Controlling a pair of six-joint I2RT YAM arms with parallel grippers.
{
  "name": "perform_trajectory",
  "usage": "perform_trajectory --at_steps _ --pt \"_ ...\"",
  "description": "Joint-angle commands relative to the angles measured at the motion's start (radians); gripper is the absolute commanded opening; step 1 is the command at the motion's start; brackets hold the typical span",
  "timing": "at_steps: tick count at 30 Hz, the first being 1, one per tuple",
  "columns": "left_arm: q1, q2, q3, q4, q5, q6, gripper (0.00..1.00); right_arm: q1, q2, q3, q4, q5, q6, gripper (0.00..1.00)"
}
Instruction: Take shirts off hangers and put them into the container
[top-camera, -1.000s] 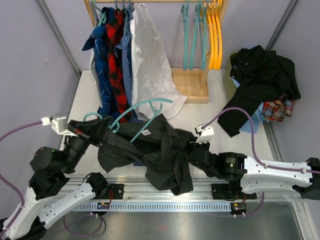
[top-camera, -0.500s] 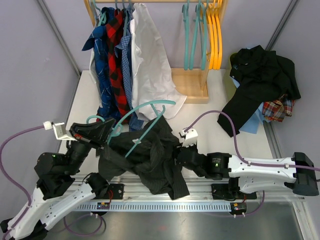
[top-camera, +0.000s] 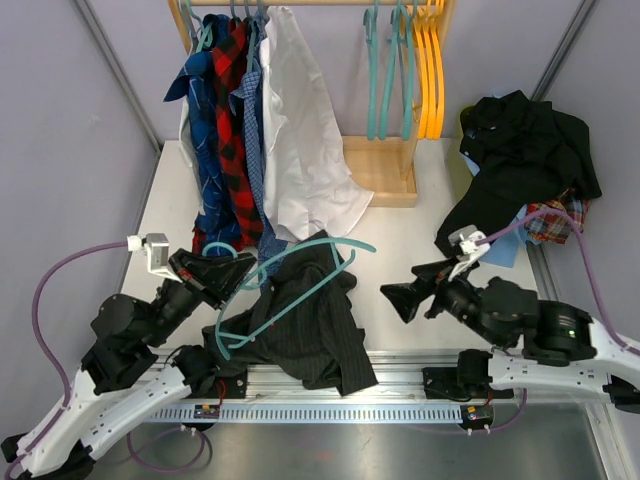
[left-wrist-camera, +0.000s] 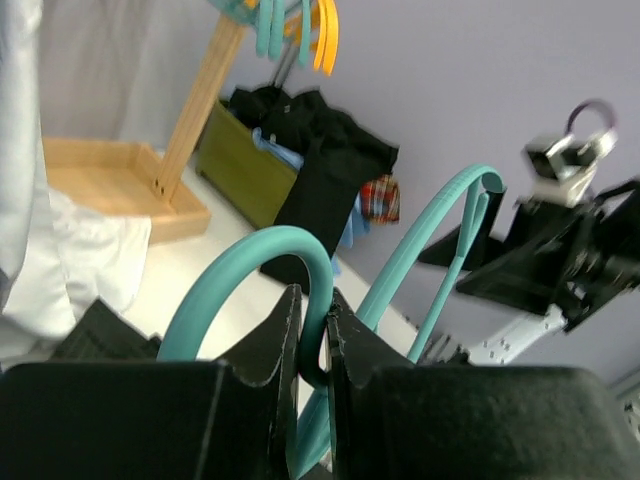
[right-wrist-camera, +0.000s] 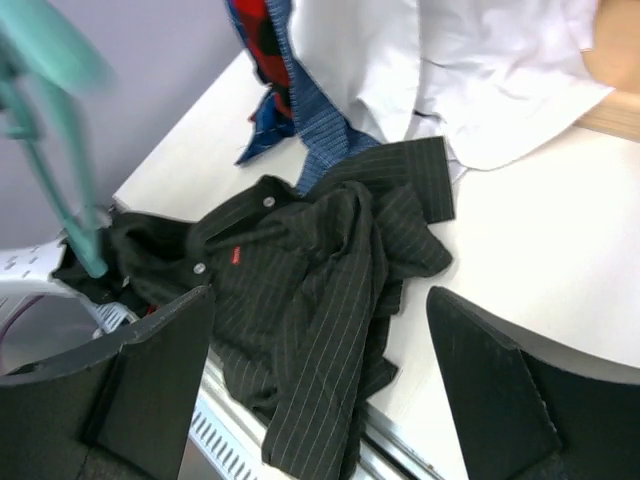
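At the lower left of the top view, your left gripper (top-camera: 232, 272) is pinching the hooked top of a teal hanger (left-wrist-camera: 235, 265). Its wrist view shows the jaws pressed together on that hook. The hanger slants up and to the right over the dark grey shirt (top-camera: 310, 325), which lies crumpled on the table (top-camera: 410, 230) at lower centre. You cannot tell from these views whether any cloth is caught on the hanger's low end. At the upper left, the blue plaid shirt (top-camera: 205, 130), the red-black plaid shirt (top-camera: 232, 100) and the white shirt (top-camera: 300, 130) hang on the wooden rack (top-camera: 385, 170). Just right of the dark grey shirt, your right gripper (top-camera: 405, 287) hovers with its jaws spread wide, apart from the cloth. At the upper right, the olive-green container (left-wrist-camera: 245, 165) holds the black shirt (top-camera: 525, 140), which spills over its rim.
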Motion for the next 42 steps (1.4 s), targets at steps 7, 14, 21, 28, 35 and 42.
perform_trajectory --at_steps 7,14,21,28,35,42 --pt "0.003 0.205 0.035 -0.038 0.373 0.052 0.0 -0.002 0.051 0.117 -0.054 -0.406 -0.207 0.93" --pt "0.003 0.312 0.067 -0.001 0.526 0.078 0.0 -0.001 0.072 0.123 -0.03 -0.492 -0.223 0.85" --pt "0.003 0.323 0.099 0.016 0.511 0.09 0.0 -0.002 0.081 0.089 -0.004 -0.52 -0.188 0.62" --pt "0.003 0.358 0.149 0.033 0.546 0.089 0.0 -0.002 0.105 0.051 0.033 -0.532 -0.157 0.51" --pt "0.003 0.38 0.142 0.033 0.505 0.083 0.37 -0.002 0.079 0.022 0.072 -0.481 -0.137 0.0" --pt "0.003 0.357 0.179 -0.022 0.37 0.09 0.99 -0.002 0.069 0.02 0.067 -0.449 -0.134 0.0"
